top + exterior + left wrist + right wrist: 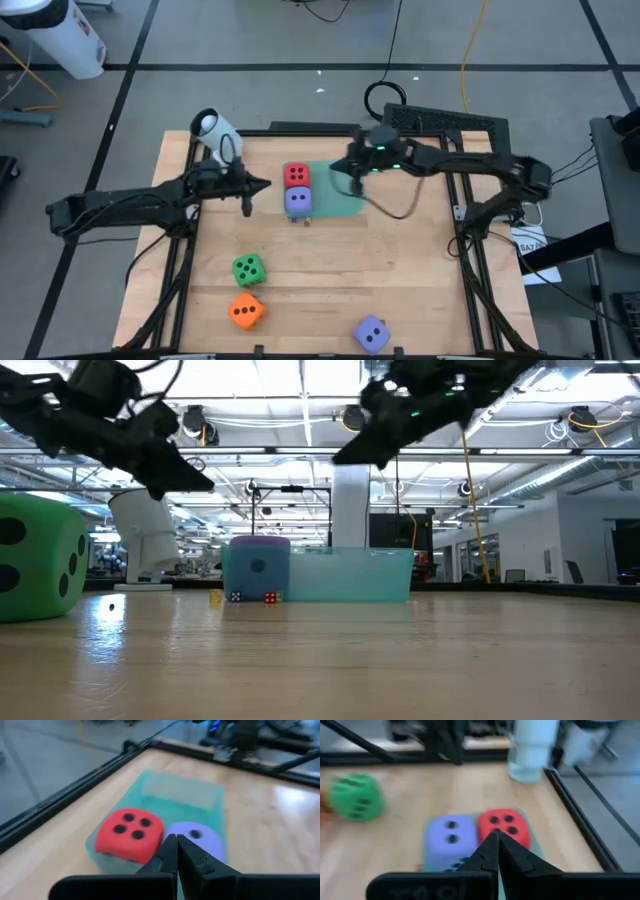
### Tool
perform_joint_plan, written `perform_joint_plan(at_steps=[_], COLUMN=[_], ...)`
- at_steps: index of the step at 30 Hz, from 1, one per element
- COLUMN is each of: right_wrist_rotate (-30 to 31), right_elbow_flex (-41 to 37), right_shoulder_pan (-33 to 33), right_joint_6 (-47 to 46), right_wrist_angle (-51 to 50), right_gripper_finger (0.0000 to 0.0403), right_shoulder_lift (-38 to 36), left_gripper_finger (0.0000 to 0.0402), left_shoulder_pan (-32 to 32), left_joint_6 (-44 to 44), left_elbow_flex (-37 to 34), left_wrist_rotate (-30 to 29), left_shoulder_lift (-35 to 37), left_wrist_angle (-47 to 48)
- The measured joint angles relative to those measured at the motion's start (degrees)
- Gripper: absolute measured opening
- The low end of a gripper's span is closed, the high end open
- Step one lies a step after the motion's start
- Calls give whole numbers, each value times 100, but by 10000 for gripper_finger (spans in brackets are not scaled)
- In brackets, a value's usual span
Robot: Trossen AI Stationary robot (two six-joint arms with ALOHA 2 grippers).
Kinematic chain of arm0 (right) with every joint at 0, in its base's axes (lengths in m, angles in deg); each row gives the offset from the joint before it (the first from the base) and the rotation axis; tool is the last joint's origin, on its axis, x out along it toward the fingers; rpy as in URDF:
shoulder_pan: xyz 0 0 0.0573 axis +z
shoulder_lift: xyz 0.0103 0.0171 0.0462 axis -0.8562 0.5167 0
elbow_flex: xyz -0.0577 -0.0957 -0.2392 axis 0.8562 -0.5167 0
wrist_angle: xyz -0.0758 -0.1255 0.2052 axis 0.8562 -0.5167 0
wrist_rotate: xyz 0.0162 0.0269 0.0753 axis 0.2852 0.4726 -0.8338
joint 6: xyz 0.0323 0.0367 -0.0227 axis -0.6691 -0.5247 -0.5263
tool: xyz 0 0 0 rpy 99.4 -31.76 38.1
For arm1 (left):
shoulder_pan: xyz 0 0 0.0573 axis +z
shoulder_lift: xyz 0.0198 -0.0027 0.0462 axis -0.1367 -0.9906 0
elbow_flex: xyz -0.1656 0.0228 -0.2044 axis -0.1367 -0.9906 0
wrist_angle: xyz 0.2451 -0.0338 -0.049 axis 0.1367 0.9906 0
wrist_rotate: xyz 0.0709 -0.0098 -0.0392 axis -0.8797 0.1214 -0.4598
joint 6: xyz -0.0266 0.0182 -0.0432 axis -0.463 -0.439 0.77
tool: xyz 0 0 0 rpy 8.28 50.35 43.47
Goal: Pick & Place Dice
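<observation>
Dice first: you've got the red die [296, 176] and one purple-blue die [299, 201] sitting side by side, touching, on the teal tray [340, 203] toward the far middle of the table [400, 260]. Green die [248, 268] and orange die [246, 311] sit near each other on the bare wood at the near left, and the second purple-blue die [371, 335] is alone at the near edge, well apart from the rest.

Your left gripper [262, 184] hangs in the air just left of the tray, fingers pressed together, holding nothing. Your right gripper [338, 166] hovers over the tray's far right side, jaws also closed and empty.

Writing: a few letters show on the white label by the table's right side in the overhead; the only marks on the dice are pips. The red die shows four on top in both wrist views.

The low view gives you what the overhead misses: some very small coloured dice [252, 597] at the foot of the tray's purple-blue die, and both grippers clearly up off the table. It can't show the red die. The right wrist view catches a white cylinder [531, 747] at the table's edge.
</observation>
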Motion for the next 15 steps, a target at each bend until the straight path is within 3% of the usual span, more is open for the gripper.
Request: perform_joint_plan(at_steps=[3, 7, 12, 15], right_wrist_rotate=[-394, -409, 5, 63], right_elbow_flex=[-896, -2168, -3744, -4348], right_shoulder_pan=[-125, -231, -244, -361], right_joint_6=[-256, -657, -1520, -1810], right_wrist_angle=[417, 1389, 3139, 3680], right_gripper_finger=[0, 0, 0, 0], right_shoulder_lift=[-811, -1871, -2715, -3012], left_gripper_finger=[4, 4, 2, 4], left_shoulder_pan=[-2, 0, 0, 0], left_joint_6=[-71, -81, -294, -464], left_elbow_flex=[-139, -212, -214, -214], left_wrist_rotate=[159, 166, 405, 505], left_shoulder_lift=[427, 801, 1039, 1128], left_wrist_angle=[-11, 31, 20, -32])
